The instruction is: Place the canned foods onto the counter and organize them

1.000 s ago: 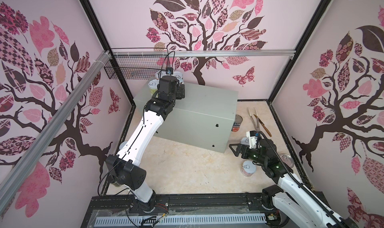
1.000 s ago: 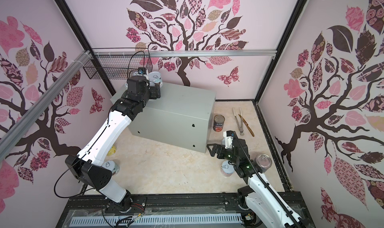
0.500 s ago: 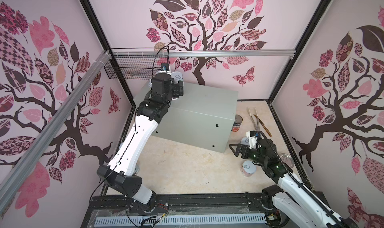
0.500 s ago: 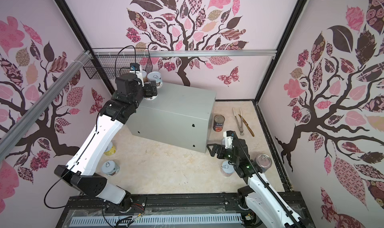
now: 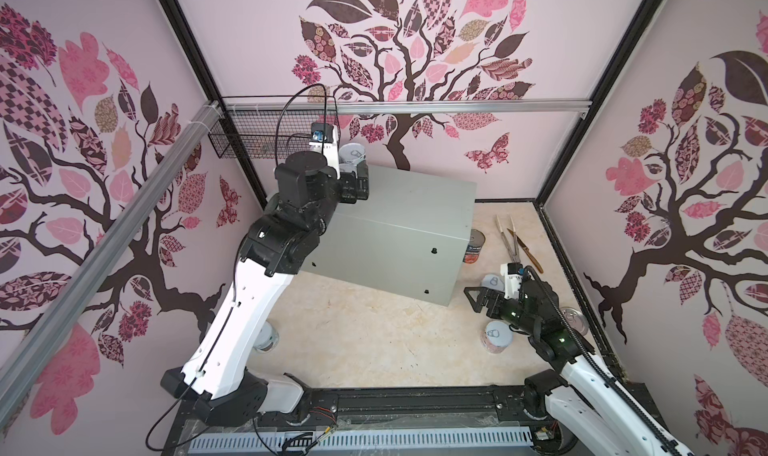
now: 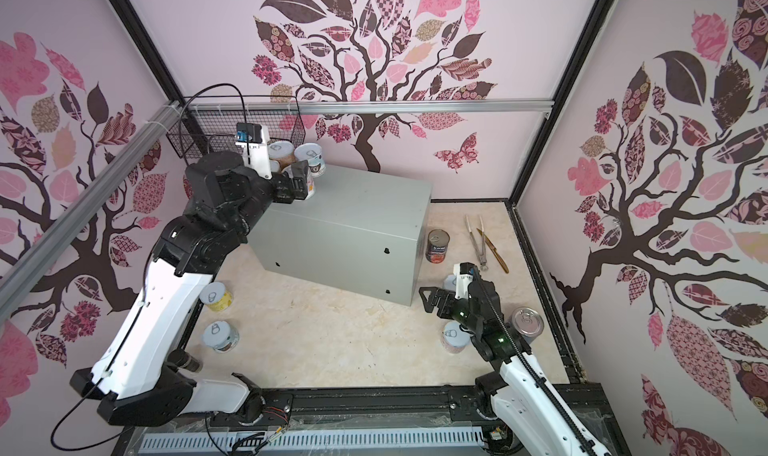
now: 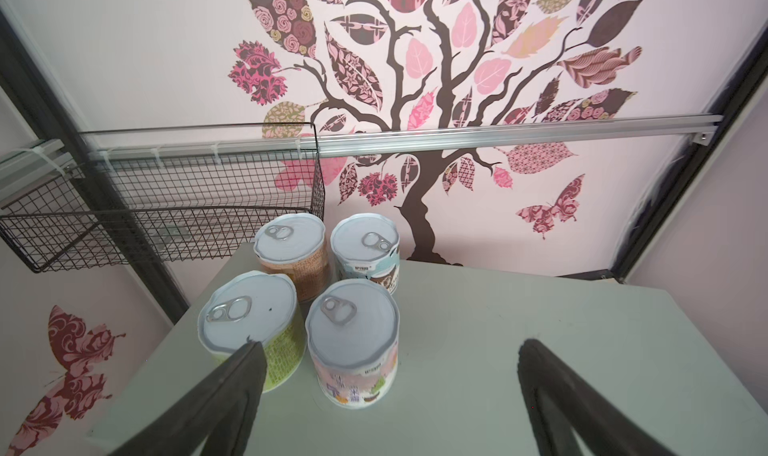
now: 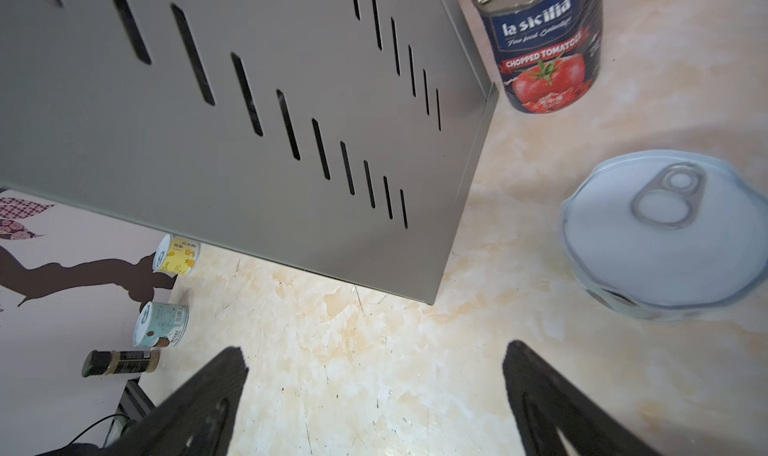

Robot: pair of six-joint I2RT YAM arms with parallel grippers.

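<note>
Now the left gripper [image 7: 390,345] is hovering wide open, empty, by four cans [image 7: 352,329] sitting at the counter's [image 6: 353,208] ten-o'clock corner. The right gripper [image 5: 473,302], gaping empty, is likely fetching next: floor can [image 5: 492,281] at its one o'clock.

Grey counter [image 7: 519,329], green-labelled can [image 7: 253,325], pink-leaf-patterned walls [image 7: 457,79].

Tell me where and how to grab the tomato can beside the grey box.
Take the tomato can by its round side wall. It stands upright, so the open right gripper probably does best coming down from above, one finger on its near side and one on its far side: the counter stands close beside it, leaving little room for a finger there.
</note>
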